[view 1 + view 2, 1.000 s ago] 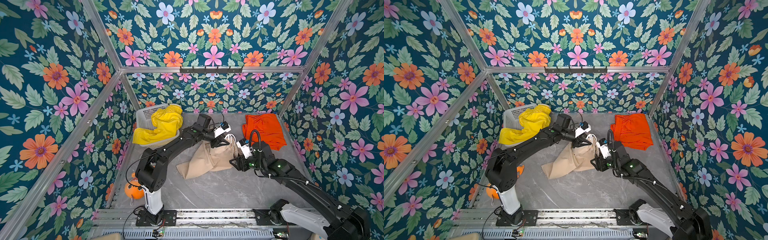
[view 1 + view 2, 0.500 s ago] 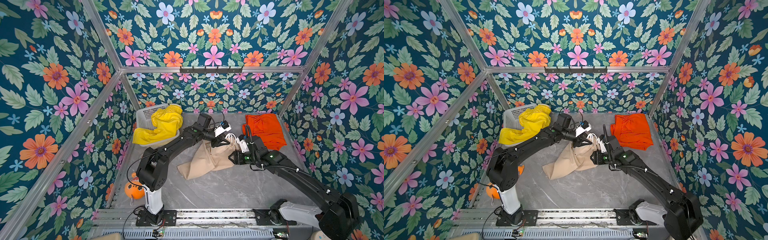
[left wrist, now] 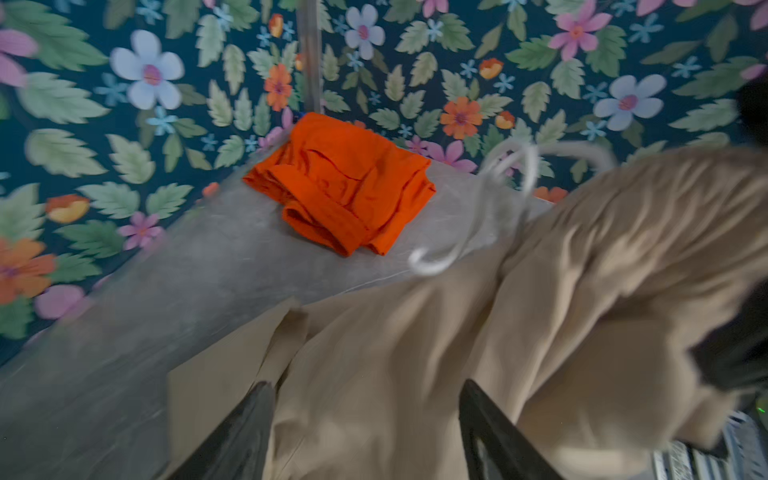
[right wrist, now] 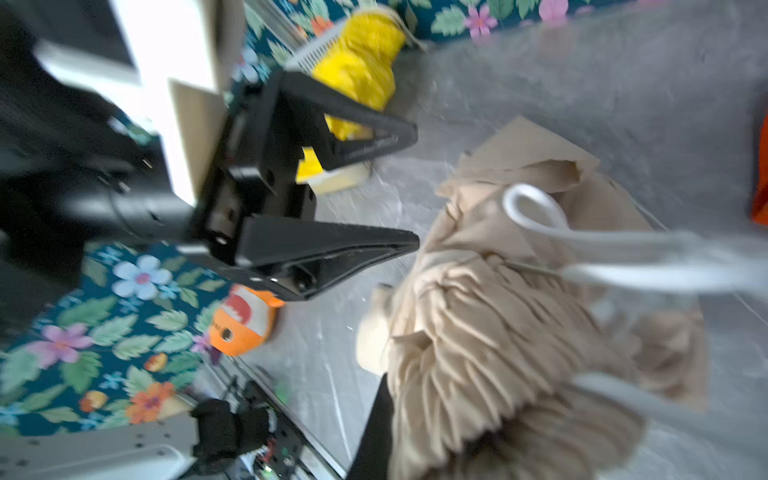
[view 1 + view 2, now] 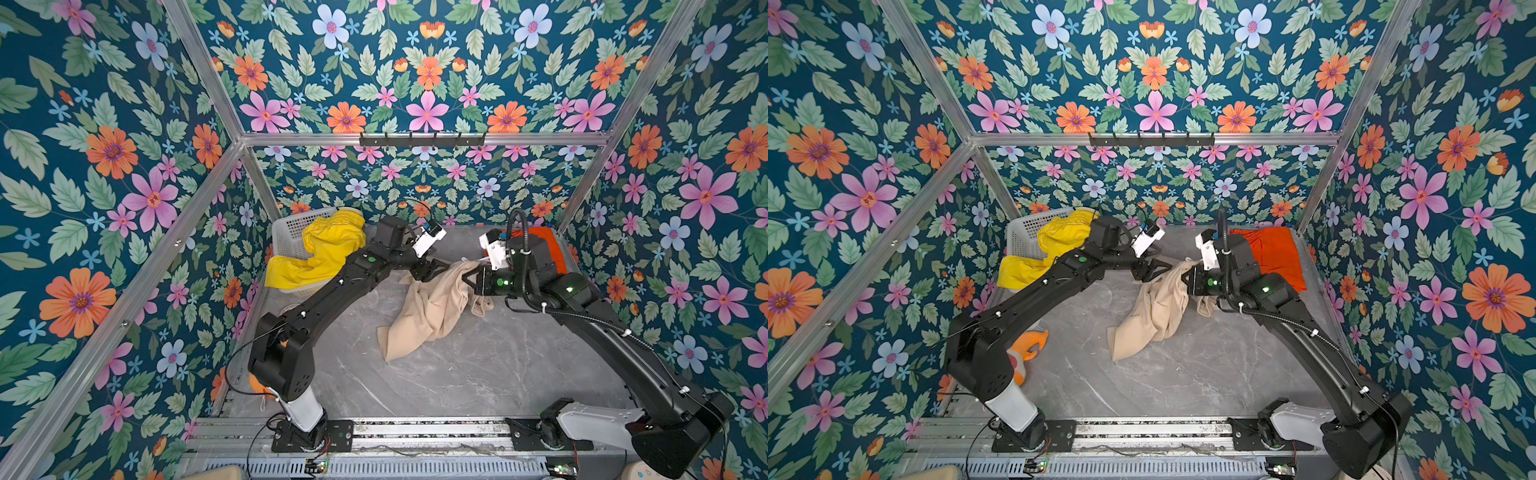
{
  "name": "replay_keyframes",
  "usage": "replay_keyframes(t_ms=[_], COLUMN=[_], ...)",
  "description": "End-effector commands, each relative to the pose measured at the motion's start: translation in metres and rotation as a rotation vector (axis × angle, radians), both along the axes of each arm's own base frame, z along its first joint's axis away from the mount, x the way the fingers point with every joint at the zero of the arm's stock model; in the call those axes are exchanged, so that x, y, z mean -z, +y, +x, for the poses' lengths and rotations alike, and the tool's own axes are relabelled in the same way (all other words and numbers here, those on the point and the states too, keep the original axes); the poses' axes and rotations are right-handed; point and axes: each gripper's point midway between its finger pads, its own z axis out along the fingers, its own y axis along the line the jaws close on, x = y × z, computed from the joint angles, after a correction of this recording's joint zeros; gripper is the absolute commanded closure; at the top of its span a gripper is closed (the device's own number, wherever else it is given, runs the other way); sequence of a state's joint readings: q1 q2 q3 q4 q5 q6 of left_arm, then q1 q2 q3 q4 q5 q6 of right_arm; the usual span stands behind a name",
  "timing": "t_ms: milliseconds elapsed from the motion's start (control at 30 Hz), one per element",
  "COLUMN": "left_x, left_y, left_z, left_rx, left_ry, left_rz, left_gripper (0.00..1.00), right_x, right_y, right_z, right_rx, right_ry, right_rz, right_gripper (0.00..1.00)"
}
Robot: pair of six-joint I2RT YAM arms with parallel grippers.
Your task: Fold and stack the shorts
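The beige shorts (image 5: 428, 311) hang bunched from my right gripper (image 5: 471, 276), which is shut on their gathered waistband; their lower part trails on the table. In the right wrist view one black finger (image 4: 380, 424) presses the bunched beige shorts (image 4: 490, 340), and the other finger is hidden by cloth. My left gripper (image 5: 434, 268) is open right beside the cloth, and the left wrist view shows that gripper (image 3: 365, 386) with its jaws spread over beige fabric. The orange shorts (image 5: 550, 245) lie folded at the back right. The yellow shorts (image 5: 328, 253) drape over the basket.
A white perforated basket (image 5: 291, 232) stands at the back left. An orange plush fish (image 5: 1025, 349) lies on the table's left side, by the left arm's base. A loose white drawstring (image 3: 498, 195) loops off the beige waistband. Floral walls enclose the table on three sides.
My left gripper has opened and let go of the beige shorts. My right gripper moved in, shut on their waistband and now carries them.
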State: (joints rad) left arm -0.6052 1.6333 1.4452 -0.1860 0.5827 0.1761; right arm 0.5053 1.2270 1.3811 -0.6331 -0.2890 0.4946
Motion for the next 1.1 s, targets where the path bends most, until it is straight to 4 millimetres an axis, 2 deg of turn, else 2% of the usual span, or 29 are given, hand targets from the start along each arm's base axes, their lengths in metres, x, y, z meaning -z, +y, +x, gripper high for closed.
replay_keyframes(t_ms=[0,67,167,267,333,433,500,600,833,1067], left_x=[-0.027,-0.040,-0.045,-0.039,-0.036,-0.032,-0.032,-0.023,0.049,0.097], left_y=[0.030,0.047,0.058,0.060,0.063,0.069,0.072,0.071,0.069,0.064], left_z=[0.012,0.005,-0.022,-0.049,-0.060,-0.066,-0.071,-0.081,-0.094,-0.114], left_rx=[-0.198,-0.254,-0.197,-0.112,-0.092,-0.108,-0.107,-0.067,-0.048,-0.039], left_ry=[-0.077,-0.121,-0.171,-0.177,-0.174,-0.160,-0.157,-0.146,-0.006,0.072], left_rz=[-0.009,-0.015,-0.019,-0.027,-0.035,-0.039,-0.050,-0.054,-0.071,-0.104], left_gripper=[0.27,0.26,0.26,0.27,0.27,0.27,0.27,0.28,0.29,0.25], right_x=[-0.046,-0.079,-0.131,-0.180,-0.210,-0.240,-0.239,-0.223,-0.198,-0.185], right_y=[0.005,0.009,0.016,0.018,0.018,0.013,0.007,0.005,0.018,0.021], right_z=[-0.001,0.002,0.007,0.010,0.009,0.007,0.014,0.024,0.037,0.046], right_rx=[0.003,-0.013,-0.039,-0.042,-0.052,-0.041,0.007,0.050,0.037,0.048], right_ry=[0.016,-0.042,-0.143,-0.243,-0.317,-0.418,-0.433,-0.403,-0.325,-0.295], right_rz=[0.136,0.189,0.270,0.352,0.403,0.452,0.437,0.401,0.413,0.396], right_gripper=[1.00,1.00,1.00,1.00,1.00,1.00,1.00,1.00,1.00,1.00])
